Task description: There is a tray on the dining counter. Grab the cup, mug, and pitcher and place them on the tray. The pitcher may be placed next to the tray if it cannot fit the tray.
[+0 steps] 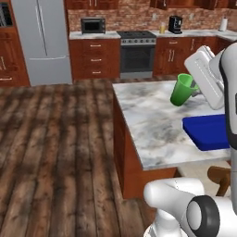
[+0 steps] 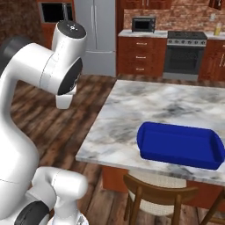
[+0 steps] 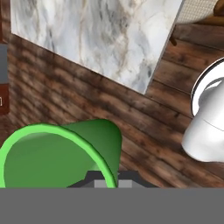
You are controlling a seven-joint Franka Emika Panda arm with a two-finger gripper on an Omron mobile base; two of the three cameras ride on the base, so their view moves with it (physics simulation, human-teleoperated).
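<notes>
The tray [image 2: 180,147] is sitting bare on the counter [image 2: 145,110]; nothing is lying in it, so no part of the job is looking done; the cup [image 1: 183,90] is the first thing being carried, and the mug and pitcher are both waiting for later, though I am not seeing where they are standing. The gripper [image 3: 111,177] is squeezing tight on the cup, pinching its rim at the bottom of the hand view; the cup is tilting only a little up in the air, with its open mouth facing the hand camera; in the hand view it is hanging above the floor beside the counter, still away from the tray; I am guessing it is needing to go over the tray and down.
</notes>
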